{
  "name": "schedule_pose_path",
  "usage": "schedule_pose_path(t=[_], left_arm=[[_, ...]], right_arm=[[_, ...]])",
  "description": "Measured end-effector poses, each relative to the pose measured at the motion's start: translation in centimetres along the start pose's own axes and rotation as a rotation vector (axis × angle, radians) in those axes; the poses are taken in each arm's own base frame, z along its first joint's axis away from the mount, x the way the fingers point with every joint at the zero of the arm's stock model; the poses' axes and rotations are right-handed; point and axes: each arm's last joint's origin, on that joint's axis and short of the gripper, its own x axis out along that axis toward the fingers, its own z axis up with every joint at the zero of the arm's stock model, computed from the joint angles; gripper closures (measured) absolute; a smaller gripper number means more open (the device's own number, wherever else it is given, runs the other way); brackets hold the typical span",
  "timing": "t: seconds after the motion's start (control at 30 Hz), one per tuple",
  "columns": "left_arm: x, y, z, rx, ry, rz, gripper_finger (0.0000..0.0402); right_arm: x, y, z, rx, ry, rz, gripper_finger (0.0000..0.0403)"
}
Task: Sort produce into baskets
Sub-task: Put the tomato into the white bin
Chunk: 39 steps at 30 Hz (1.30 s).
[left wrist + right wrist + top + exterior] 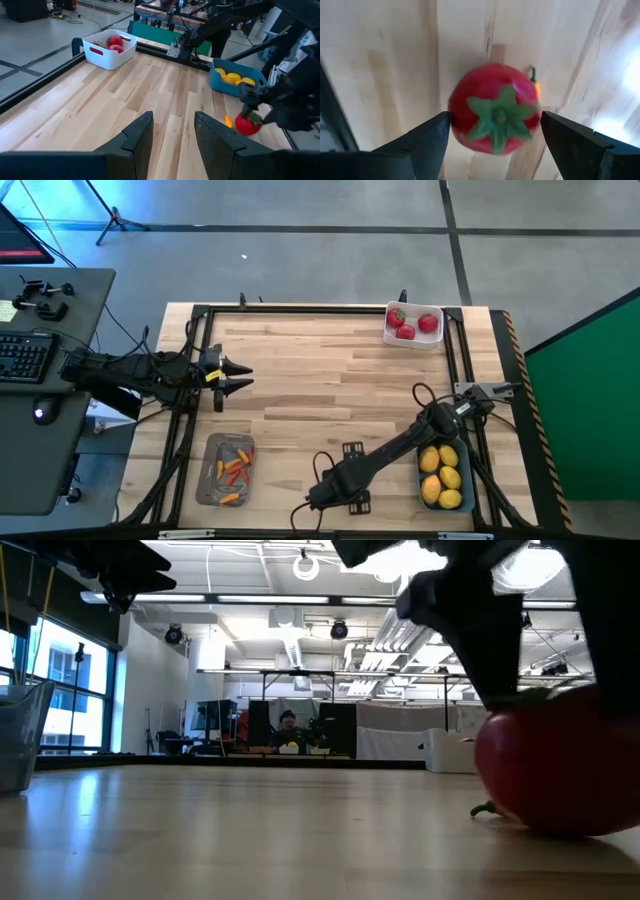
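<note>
Glossy round red fruit (492, 107) with a green star top sits on the pale plank desk (380, 60), between the right gripper's (495, 137) spread, unclenched fingers.

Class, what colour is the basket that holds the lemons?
Blue-teal. The basket with the lemons shows best in the left wrist view.

A round red fruit (492, 110) with a green star top sits on the wood between my right fingers, top facing my wrist camera, an orange pepper (535, 85) just at its two o'clock. Three red fruits (412, 324) fill my white basket (438, 338) at one o'clock. Lemons (444, 472) crowd the blue basket (421, 480) at four. Peppers (233, 470) lie in the grey tray (210, 485) at seven.
</note>
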Motion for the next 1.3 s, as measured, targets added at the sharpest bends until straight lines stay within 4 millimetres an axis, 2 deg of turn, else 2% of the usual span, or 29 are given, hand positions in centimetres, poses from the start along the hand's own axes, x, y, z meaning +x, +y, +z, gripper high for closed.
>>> schedule_pose_path(t=[0.23,0.37,0.63,0.9,1.03,1.13,1.3], left_arm=[[0.0,-0.1,0.0,-0.001,0.006,-0.022,0.0271],[0.0,-0.1,0.0,-0.001,0.007,-0.023,0.0271],[0.0,-0.1,0.0,-0.001,0.007,-0.024,0.0271],[0.0,-0.1,0.0,0.000,0.008,-0.026,0.0271],[0.0,-0.1,0.0,0.000,0.009,-0.028,0.0271],[0.0,-0.1,0.0,0.000,0.009,-0.028,0.0271],[0.0,-0.1,0.0,-0.009,0.009,-0.029,0.0271]], right_arm=[[1.6,-0.2,-0.3,-0.013,0.060,-0.028,0.0100],[1.7,-0.1,-0.2,-0.016,0.054,-0.025,0.0104],[1.7,-0.2,0.2,0.011,0.030,0.019,0.0158],[1.4,-0.8,0.5,0.041,0.023,0.051,0.0165],[0.3,-1.4,0.6,0.092,-0.023,0.074,0.0166],[-1.7,-2.3,0.1,0.147,-0.077,0.100,0.0166],[-4.9,-5.1,-0.8,0.276,-0.147,0.080,0.0167]])
